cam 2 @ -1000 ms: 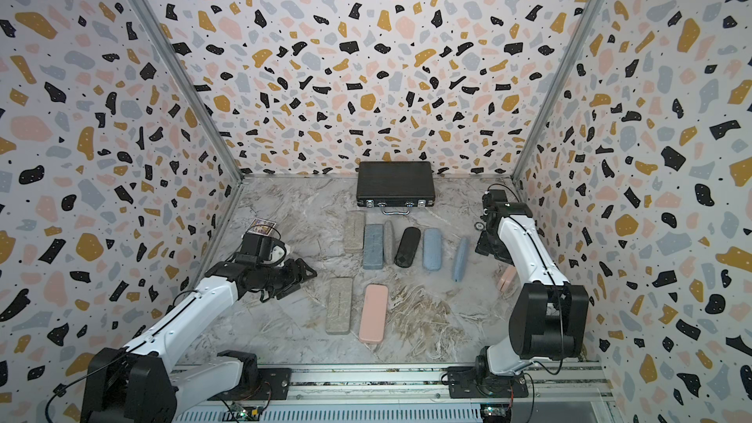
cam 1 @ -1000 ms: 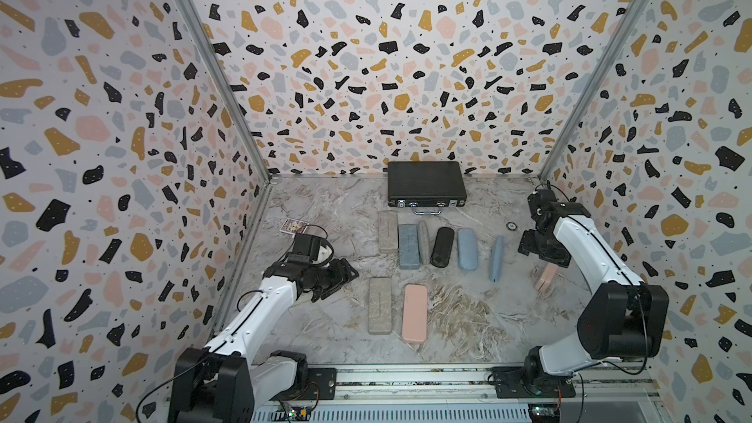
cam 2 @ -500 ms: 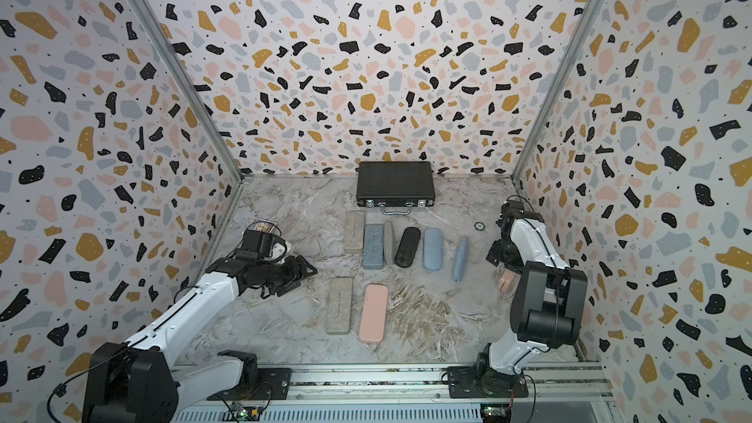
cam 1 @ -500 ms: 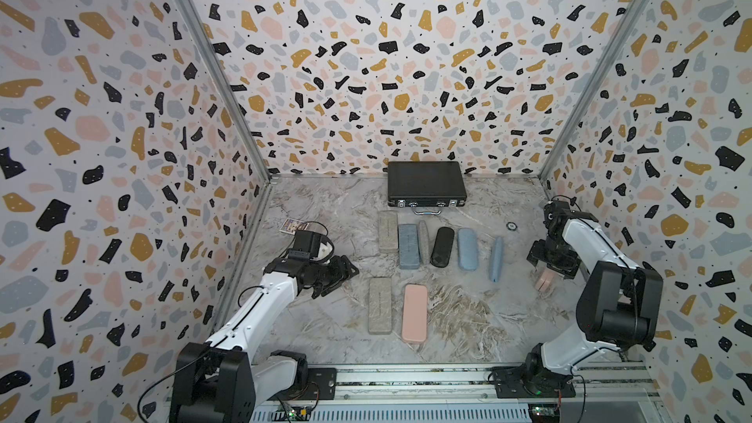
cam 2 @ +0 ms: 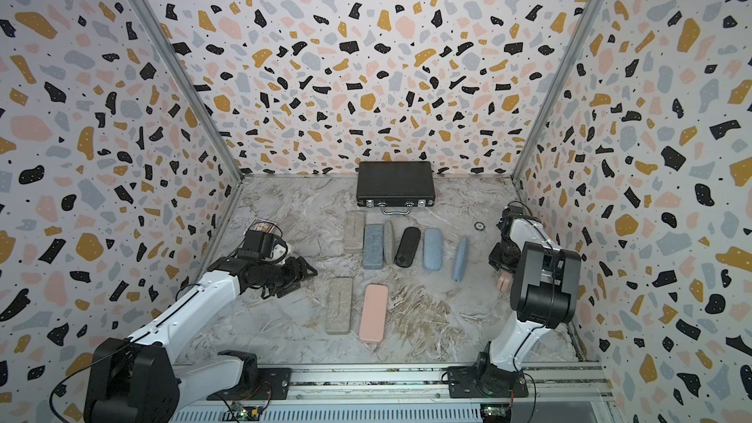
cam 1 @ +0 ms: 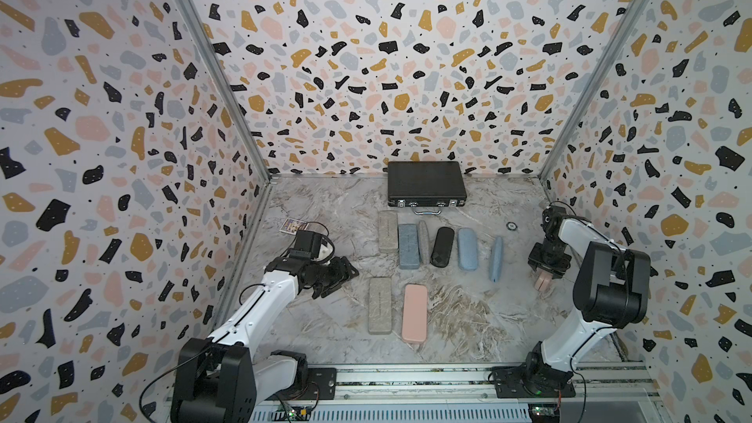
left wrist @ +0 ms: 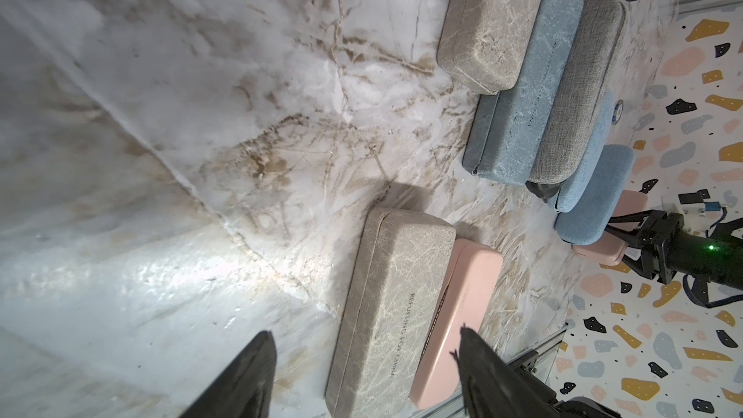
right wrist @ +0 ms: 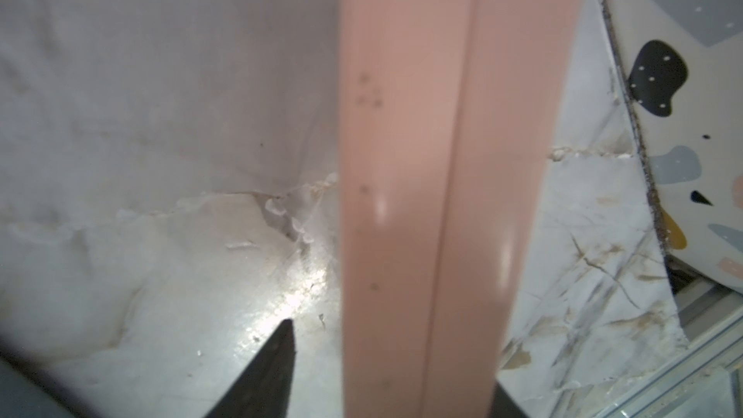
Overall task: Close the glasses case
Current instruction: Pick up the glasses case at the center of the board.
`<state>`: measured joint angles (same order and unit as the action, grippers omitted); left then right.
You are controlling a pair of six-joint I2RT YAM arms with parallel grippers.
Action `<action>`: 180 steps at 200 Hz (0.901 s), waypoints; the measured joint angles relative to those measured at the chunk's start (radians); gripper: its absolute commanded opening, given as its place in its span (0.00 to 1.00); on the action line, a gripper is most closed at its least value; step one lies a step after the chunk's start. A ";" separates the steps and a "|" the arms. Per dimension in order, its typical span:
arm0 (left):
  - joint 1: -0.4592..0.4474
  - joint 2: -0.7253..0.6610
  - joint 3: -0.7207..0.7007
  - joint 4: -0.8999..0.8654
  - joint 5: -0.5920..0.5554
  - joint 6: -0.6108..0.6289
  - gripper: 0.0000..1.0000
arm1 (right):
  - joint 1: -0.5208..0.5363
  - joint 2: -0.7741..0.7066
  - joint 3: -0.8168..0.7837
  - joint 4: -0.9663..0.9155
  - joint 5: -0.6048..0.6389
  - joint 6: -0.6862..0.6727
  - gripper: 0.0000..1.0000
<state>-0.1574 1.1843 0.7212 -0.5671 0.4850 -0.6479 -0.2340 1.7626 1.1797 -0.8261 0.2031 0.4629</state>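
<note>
A black briefcase (cam 1: pixel 426 183) lies flat by the back wall, well apart from the left tool (cam 1: pixel 346 273) and the right tool (cam 1: pixel 545 274). Between the two tools a row stands on the marble tabletop (cam 1: pixel 468 319): a beige case (cam 1: pixel 387 231), a slate-blue case (cam 1: pixel 408 246), a grey fabric case (cam 1: pixel 423 242), a black case (cam 1: pixel 442 247), a light blue case (cam 1: pixel 467 249), and a thin blue case (cam 1: pixel 496 259) on its edge, nearest the right tool. Near the left tool's tip lie a second beige case (cam 1: pixel 380 305) and a pink case (cam 1: pixel 414 313), side by side. A small ring (cam 1: pixel 511 226) lies near the right tool, on its briefcase side. A patterned card (cam 1: pixel 292 225) lies behind the left tool.
</note>
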 measured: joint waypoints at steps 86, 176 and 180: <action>0.000 -0.042 -0.002 0.006 0.000 -0.019 0.72 | 0.004 -0.310 -0.043 -0.055 -0.101 -0.034 0.29; 0.000 -0.062 -0.025 0.030 0.005 -0.048 0.72 | 0.281 -0.784 -0.238 -0.167 -0.488 0.041 0.30; 0.000 -0.063 -0.025 0.030 0.005 -0.048 0.72 | 0.291 -0.798 -0.251 -0.169 -0.505 0.048 0.30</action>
<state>-0.1570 1.1217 0.6960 -0.5369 0.4896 -0.6960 0.0570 0.9646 0.9287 -0.9947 -0.3023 0.5106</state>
